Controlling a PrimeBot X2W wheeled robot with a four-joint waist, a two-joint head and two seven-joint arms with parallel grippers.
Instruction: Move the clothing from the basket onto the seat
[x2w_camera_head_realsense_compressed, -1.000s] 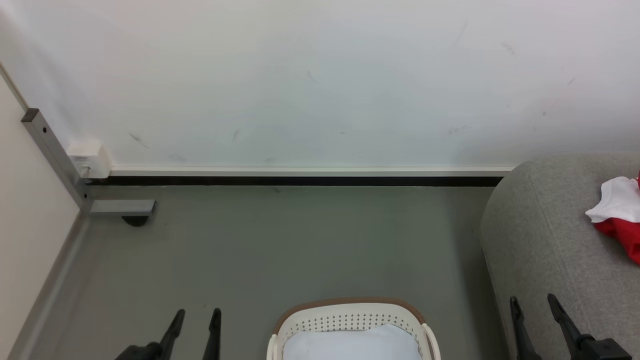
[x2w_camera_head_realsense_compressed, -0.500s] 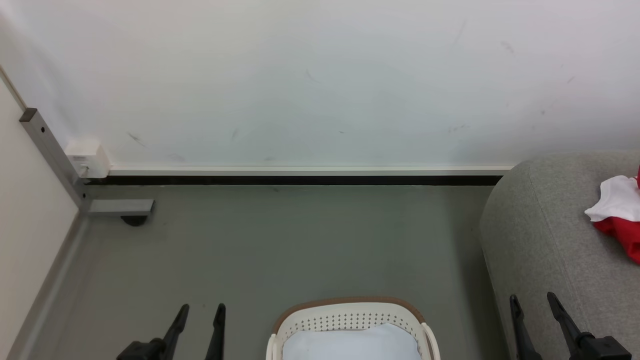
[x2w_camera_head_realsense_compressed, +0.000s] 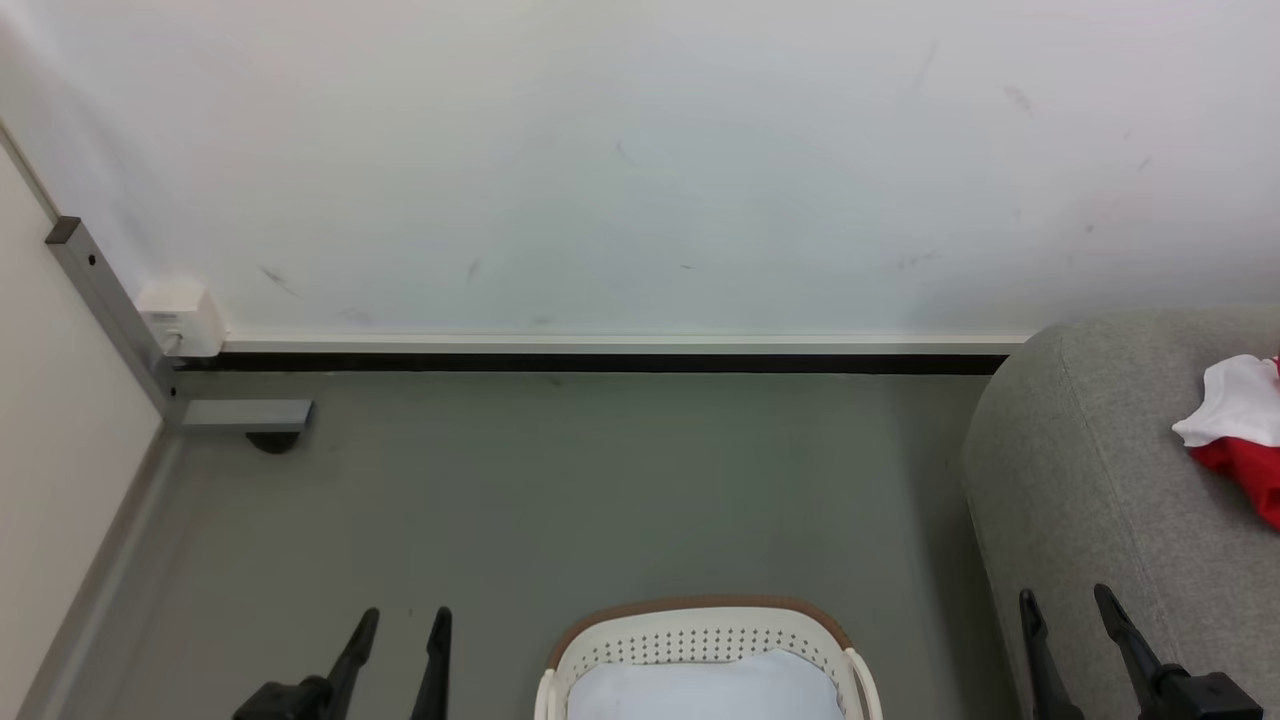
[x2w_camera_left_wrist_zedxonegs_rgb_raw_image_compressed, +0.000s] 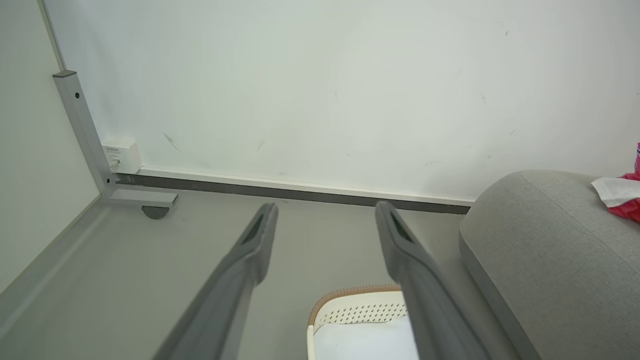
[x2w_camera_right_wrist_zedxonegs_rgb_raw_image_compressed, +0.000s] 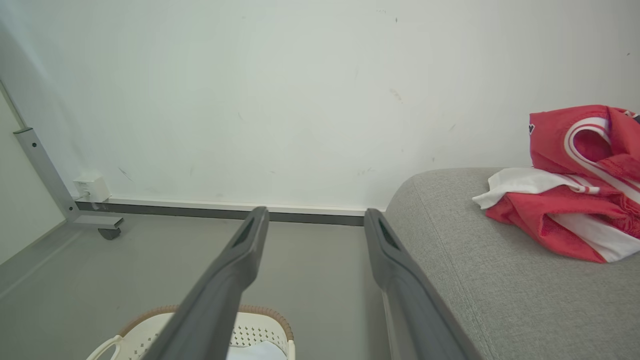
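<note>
Your left gripper (x2w_camera_head_realsense_compressed: 403, 622) hangs over the grey floor (x2w_camera_head_realsense_compressed: 600, 480) just left of the basket (x2w_camera_head_realsense_compressed: 700, 628), its fingers spread wide with nothing between them. Your right gripper (x2w_camera_head_realsense_compressed: 1062, 602) is just as wide open and empty, poised at the near edge of the seat (x2w_camera_head_realsense_compressed: 1080, 470). The clothing (x2w_camera_right_wrist_zedxonegs_rgb_raw_image_compressed: 570, 220), red with white stripes, lies bunched on top of the seat, well apart from both grippers. The basket stands on the floor beside the seat, with pale bluish-white padding (x2w_camera_head_realsense_compressed: 700, 692) inside.
</note>
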